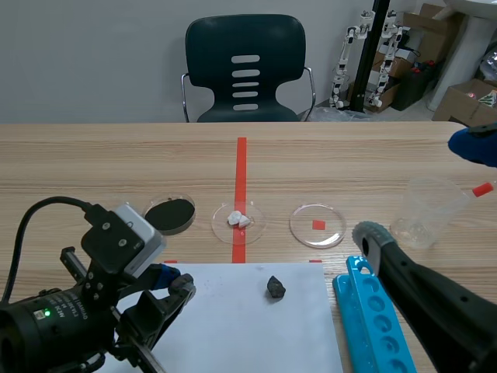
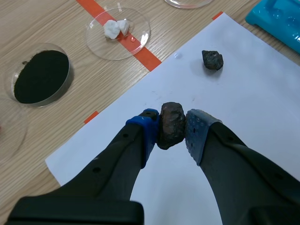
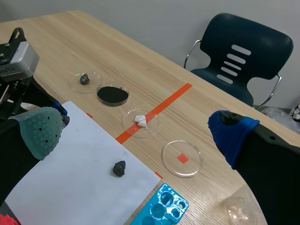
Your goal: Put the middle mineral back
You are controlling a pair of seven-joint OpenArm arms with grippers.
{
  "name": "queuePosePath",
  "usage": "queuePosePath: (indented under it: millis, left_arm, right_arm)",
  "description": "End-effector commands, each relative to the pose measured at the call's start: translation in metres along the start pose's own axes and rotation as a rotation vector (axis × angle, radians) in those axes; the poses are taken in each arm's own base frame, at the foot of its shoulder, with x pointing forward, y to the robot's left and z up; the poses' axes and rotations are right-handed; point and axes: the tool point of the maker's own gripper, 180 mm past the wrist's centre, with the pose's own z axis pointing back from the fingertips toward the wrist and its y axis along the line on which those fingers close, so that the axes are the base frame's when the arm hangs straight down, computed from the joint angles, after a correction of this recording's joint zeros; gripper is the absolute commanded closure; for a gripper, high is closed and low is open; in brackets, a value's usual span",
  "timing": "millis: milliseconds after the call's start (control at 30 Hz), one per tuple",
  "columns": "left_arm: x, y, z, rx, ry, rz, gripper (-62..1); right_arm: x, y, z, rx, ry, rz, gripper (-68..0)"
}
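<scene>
Dark and bumpy, the held rock (image 2: 169, 123) is pinched tight between the two soft pads of the left claw (image 2: 173, 126), over the smooth white paper (image 2: 248, 112). Taking 12 o'clock as straight ahead of that claw, a small black rock (image 2: 212, 60) lies on the paper at 1 o'clock, well apart, with bare paper all around it. At 11 o'clock, past the paper's edge, a round clear dish (image 2: 101, 44) holds white lumps (image 2: 116, 27). The right claw (image 3: 136, 130) has its fingers wide apart above the wood table (image 1: 349, 155).
</scene>
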Motion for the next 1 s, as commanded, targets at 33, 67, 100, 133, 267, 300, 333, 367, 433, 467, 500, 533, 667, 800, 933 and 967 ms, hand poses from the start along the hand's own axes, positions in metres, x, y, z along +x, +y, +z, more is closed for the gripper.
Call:
queuePosePath:
  millis: [33,67,100,133,267,300,333,367,433,467,500,533,667,800,933,967]
  left_arm:
    - [0.013,-0.006,-0.009,-0.012,-0.050,0.047,-10.2]
    - [0.013,-0.007,-0.012,-0.015,-0.053,0.062,-10.2]
    - [0.013,-0.008,-0.017,-0.019,-0.055,0.068,-10.2]
    - [0.014,-0.010,-0.021,-0.023,-0.056,0.072,-10.2]
    - [0.015,-0.014,-0.037,-0.034,-0.060,0.088,-10.2]
    - [0.015,-0.014,-0.041,-0.034,-0.060,0.093,-10.2]
    - [0.014,-0.013,-0.044,-0.026,-0.058,0.098,-10.2]
    - [0.013,-0.011,-0.048,-0.011,-0.055,0.106,-10.2]
    - [0.009,-0.007,-0.055,0.020,-0.044,0.123,-10.2]
    - [0.008,-0.004,-0.058,0.036,-0.040,0.131,-10.2]
    - [0.005,0.000,-0.061,0.059,-0.032,0.141,-10.2]
    - [0.003,0.003,-0.063,0.075,-0.027,0.147,-10.2]
    - [-0.003,0.013,-0.072,0.128,-0.007,0.172,-10.2]
    - [-0.007,0.013,-0.078,0.147,0.009,0.196,-10.2]
    - [-0.013,0.012,-0.085,0.146,0.037,0.211,-10.2]
    - [-0.015,0.012,-0.086,0.147,0.043,0.213,-10.2]
  right_arm:
    - [0.010,-0.002,-0.002,-0.002,-0.038,0.007,-67.9]
    - [0.010,-0.002,-0.002,-0.002,-0.038,0.007,-67.9]
    - [0.010,-0.002,-0.002,-0.002,-0.038,0.007,-67.9]
    - [0.010,-0.002,-0.002,-0.002,-0.038,0.007,-67.9]
    - [0.010,-0.002,-0.002,-0.002,-0.038,0.007,-67.9]
    - [0.010,-0.002,-0.002,-0.002,-0.038,0.007,-67.9]
    - [0.010,-0.002,-0.002,-0.002,-0.038,0.007,-67.9]
    - [0.010,-0.002,-0.002,-0.002,-0.038,0.007,-67.9]
    - [0.010,-0.002,-0.002,-0.002,-0.038,0.007,-67.9]
    - [0.010,-0.002,-0.002,-0.002,-0.038,0.007,-67.9]
    - [0.010,-0.002,-0.002,-0.002,-0.038,0.007,-67.9]
    - [0.010,-0.002,-0.002,-0.002,-0.038,0.007,-67.9]
    - [0.010,-0.002,-0.002,-0.002,-0.038,0.007,-67.9]
    - [0.010,-0.002,-0.002,-0.002,-0.038,0.007,-67.9]
    - [0.010,-0.002,-0.002,-0.002,-0.038,0.007,-67.9]
    - [0.010,-0.002,-0.002,-0.002,-0.038,0.007,-67.9]
